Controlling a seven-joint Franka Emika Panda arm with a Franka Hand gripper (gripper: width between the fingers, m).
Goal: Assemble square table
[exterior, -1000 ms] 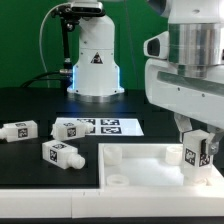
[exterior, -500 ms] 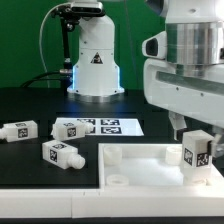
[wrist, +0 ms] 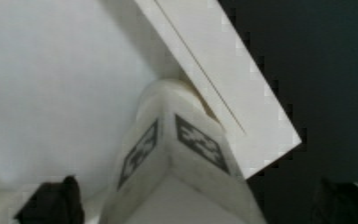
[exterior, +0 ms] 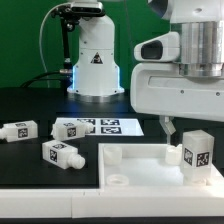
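The white square table top (exterior: 140,165) lies at the table's front, and its rim (wrist: 211,70) runs across the wrist view. One tagged white leg (exterior: 198,152) stands upright in the top's corner on the exterior view's right. In the wrist view this leg (wrist: 185,150) rises toward the camera. My gripper (exterior: 188,126) hangs just above that leg, open. The dark fingers (wrist: 51,200) stand apart on either side of it without touching it. Three more tagged legs (exterior: 60,153) lie loose on the black table at the exterior view's left.
The marker board (exterior: 115,126) lies flat behind the table top. The white robot base (exterior: 95,60) with a triangle sticker stands at the back, cables beside it. Two of the loose legs (exterior: 20,131) (exterior: 72,128) lie near the marker board.
The jaws have opened off the leg, and the hand has stayed at the same height. The leg stays standing in the corner of the table top.
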